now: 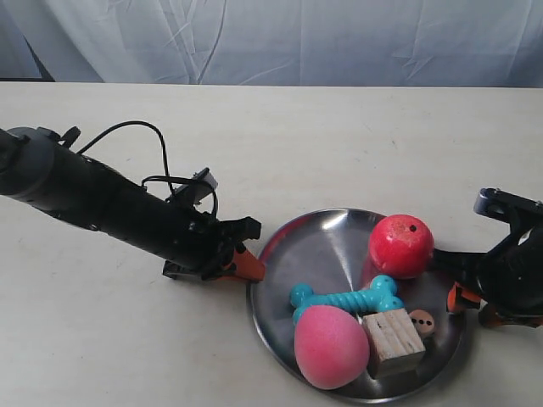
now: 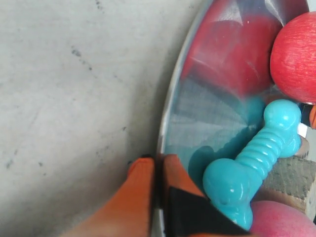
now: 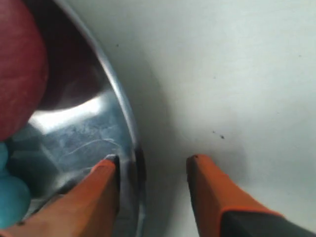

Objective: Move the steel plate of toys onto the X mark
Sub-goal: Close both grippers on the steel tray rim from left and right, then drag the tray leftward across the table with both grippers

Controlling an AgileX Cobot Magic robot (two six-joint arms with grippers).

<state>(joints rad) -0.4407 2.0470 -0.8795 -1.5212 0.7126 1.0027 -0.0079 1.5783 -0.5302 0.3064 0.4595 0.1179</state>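
Clamping its orange fingers together on the rim of the steel plate [image 1: 327, 246], the left gripper [image 2: 157, 165] holds one side while the right gripper [image 3: 153, 165] straddles the opposite rim, fingers apart, likely so the loaded plate on the table [image 1: 254, 144] lifts level.

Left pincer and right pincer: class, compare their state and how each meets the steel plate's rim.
The left pincer is shut; the right pincer is open, tips wide apart. The left pincer clamps the rim of the steel plate; the right pincer only straddles that rim, one tip inside, one over the table. Both have orange tips at the rim.
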